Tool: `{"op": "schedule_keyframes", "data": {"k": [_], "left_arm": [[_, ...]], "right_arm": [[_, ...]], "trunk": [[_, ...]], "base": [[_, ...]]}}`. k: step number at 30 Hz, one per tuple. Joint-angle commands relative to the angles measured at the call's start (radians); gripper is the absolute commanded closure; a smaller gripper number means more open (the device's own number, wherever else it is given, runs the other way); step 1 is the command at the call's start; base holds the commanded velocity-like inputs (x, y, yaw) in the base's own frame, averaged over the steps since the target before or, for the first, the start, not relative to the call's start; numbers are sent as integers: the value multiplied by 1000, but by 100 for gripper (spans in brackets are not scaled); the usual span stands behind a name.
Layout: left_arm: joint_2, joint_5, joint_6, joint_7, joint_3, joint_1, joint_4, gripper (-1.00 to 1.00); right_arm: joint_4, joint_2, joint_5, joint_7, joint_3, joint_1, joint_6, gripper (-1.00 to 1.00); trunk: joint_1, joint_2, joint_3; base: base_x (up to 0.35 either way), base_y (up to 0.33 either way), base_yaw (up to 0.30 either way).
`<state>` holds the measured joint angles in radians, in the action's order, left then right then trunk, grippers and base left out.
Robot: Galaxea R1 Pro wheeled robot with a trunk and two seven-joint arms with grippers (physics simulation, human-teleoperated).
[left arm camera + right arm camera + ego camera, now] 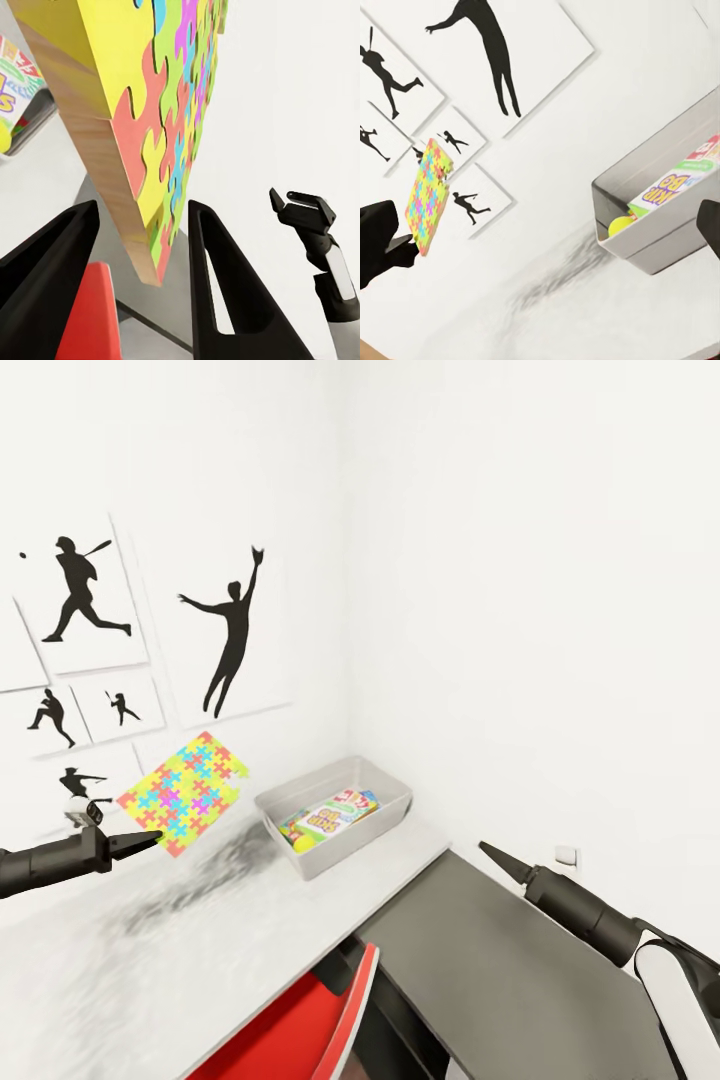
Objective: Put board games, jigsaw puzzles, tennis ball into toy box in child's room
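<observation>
One jigsaw puzzle [187, 792] hangs pinched in the left gripper [150, 843], its far end cropped.

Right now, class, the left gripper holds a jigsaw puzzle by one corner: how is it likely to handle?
Probably stiff: the jigsaw puzzle stays flat, held by one corner in the left gripper. Its thick wood-like edge hints at some weight. So small a grip may let it pivot or slip.
</observation>
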<state>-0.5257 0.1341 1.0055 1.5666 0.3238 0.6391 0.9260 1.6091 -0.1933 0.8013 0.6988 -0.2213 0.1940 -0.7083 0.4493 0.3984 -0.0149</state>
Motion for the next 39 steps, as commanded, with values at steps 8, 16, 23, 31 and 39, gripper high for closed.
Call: {"op": "schedule_keyframes", "data": {"k": [8,16,23,31,39], "left_arm": [[0,-1,10,4,0,1,0,100],[-3,-1,10,4,0,1,0,100],[-3,-1,10,4,1,0,0,100],[-4,-1,10,4,0,-1,0,100],[-4,-1,10,4,0,-1,0,100]], "right_arm": [[0,0,4,1,0,1,-7,-100],[0,0,4,1,0,1,-7,-100],[0,0,4,2,-1,1,-7,-100],[0,0,4,2,-1,1,-7,-100],[0,0,4,2,-1,1,-7,-100]], "trunk": [[1,2,1],[1,2,5],[1,2,11],[1,2,21],[1,2,23]], "base": [[33,6,-80],[115,23,-116],[23,72,-163],[26,43,-206],[13,31,-42]]}}
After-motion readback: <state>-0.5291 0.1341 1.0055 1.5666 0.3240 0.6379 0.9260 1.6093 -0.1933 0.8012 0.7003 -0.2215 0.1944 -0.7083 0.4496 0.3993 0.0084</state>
